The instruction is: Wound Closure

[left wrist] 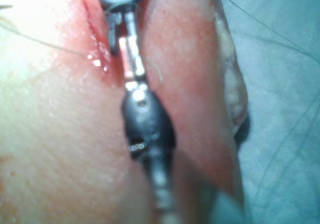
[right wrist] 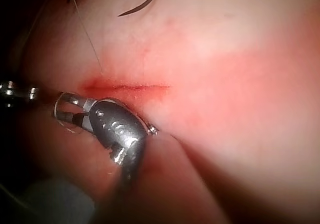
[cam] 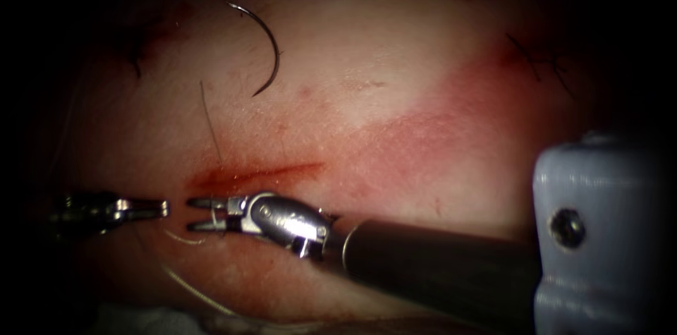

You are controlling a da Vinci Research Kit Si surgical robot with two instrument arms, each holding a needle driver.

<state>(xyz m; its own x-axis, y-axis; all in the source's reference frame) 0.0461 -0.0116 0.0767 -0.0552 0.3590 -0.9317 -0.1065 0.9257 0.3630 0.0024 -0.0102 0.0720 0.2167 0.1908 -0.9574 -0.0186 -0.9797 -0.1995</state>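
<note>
no legible text, labels, nos. or signs anywhere

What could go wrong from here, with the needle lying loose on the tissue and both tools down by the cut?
1. The needle lies free on the tissue above the cut, held by neither tool; it could be lost track of or snag.
2. The right tool, jaws open with a loop of thread around them, faces the left tool tip to tip; they might collide.
3. Loose thread lies below the jaws and could catch.
</note>
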